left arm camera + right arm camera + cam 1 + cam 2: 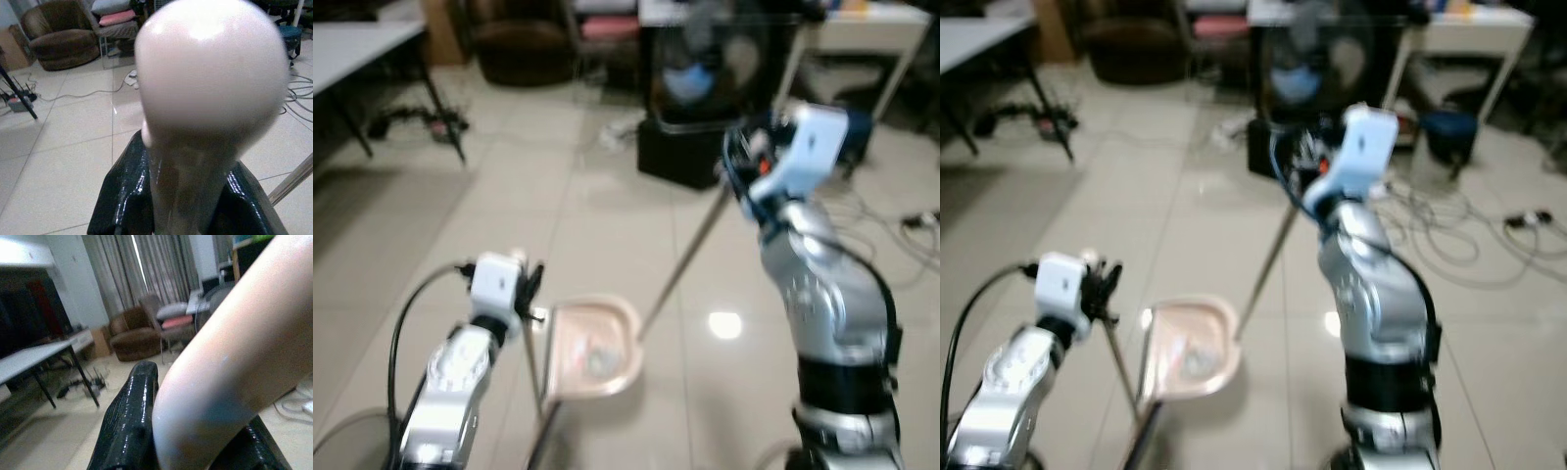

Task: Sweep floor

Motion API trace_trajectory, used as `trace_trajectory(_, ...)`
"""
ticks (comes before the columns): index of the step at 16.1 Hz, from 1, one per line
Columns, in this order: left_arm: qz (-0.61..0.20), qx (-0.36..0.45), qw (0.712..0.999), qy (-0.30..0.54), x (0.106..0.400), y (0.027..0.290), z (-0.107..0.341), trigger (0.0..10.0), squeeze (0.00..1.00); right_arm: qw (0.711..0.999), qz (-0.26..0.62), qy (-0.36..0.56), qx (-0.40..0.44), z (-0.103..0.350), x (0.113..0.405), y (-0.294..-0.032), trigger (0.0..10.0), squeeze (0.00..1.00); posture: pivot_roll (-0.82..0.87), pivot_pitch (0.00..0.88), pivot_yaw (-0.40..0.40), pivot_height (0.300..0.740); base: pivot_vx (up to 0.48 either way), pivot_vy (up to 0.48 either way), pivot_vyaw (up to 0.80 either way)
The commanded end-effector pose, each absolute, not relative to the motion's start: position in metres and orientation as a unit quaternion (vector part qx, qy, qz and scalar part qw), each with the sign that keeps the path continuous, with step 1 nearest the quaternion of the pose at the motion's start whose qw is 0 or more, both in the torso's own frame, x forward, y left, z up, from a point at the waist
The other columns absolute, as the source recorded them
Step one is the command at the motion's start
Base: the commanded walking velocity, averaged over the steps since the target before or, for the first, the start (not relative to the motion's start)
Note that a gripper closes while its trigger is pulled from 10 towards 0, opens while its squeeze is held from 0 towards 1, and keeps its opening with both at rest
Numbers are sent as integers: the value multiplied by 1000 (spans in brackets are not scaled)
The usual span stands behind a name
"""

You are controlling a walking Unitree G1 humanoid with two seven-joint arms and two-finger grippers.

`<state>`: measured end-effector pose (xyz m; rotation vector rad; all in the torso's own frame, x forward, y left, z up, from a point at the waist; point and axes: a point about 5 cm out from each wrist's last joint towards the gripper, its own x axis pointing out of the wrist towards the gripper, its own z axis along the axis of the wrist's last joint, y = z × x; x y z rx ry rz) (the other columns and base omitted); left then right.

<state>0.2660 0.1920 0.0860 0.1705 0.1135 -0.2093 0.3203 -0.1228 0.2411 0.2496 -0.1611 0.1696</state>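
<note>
Pale pink plastic makes up the 1 scoop-shaped dustpan [595,349], which is held above the glossy beige tiled floor [509,206] at the lower centre of the left eye view, with a little grey debris in its tray. The broom's thin handle [534,367] rises to the left gripper [530,290] at lower left, whose jaws are closed around it; in the left wrist view the handle's rounded pink knob [210,63] bulges above the 2 black fingers [122,196]. The dustpan's long thin pole [685,259] slants from its right edge up to the right gripper [741,162] at upper right, jaws clamped on it; the right wrist view shows a thick pale grip [230,357] pressed between black fingers [129,421]. The broom's head is too blurred to make out.

Beyond, 1 black floor fan [710,88] stands at upper centre, 1 brown armchair [519,39] at upper left, 1 white bench [357,44] with dark legs at far left, and loose cables [891,230] trail across the tiles at right.
</note>
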Motion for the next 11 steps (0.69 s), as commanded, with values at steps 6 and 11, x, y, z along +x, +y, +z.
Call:
trace_trajectory(6, -91, 109, 987, 79, 254, 192, 79, 10000, 0, 983, 112, -106, 101, 266, 319, -116, 10000, 0, -83, 0, 61, 740, 0, 0, 533)
trace_trajectory(11, -70, 129, 987, 71, 252, 192, 78, 10000, 0, 982, 110, -112, 104, 272, 322, -114, 10000, 0, -76, 0, 51, 740, 0, 0, 800)
